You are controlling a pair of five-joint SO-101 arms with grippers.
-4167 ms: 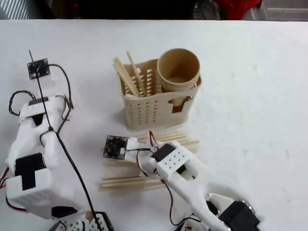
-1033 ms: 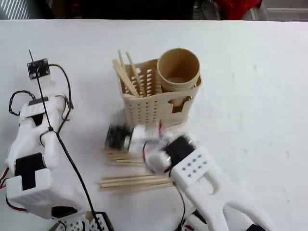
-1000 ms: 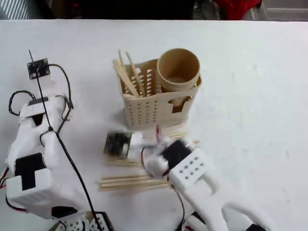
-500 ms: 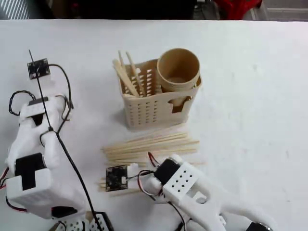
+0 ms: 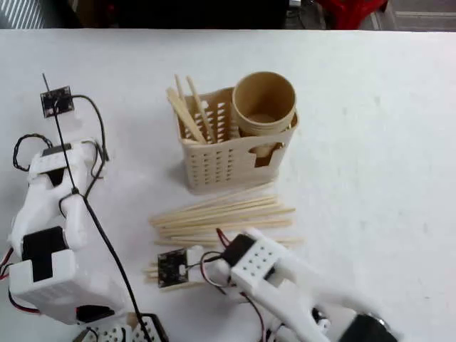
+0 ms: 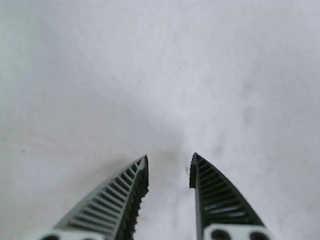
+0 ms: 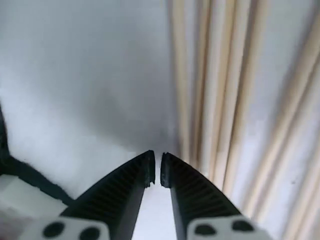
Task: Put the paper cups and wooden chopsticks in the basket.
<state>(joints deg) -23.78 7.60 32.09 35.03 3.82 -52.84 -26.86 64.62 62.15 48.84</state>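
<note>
Pulled my right pincer back off the chopsticks;
its tips almost meet, gripping nothing, just beside them.

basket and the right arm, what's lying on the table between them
A loose pile of wooden chopsticks lies flat on the white table between the basket and the right arm, side by side; the high view shows it.

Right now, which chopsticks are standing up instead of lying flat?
The few chopsticks leaning in the basket, beside the paper cups; the other chopsticks lie flat on the table in front of it.
</note>
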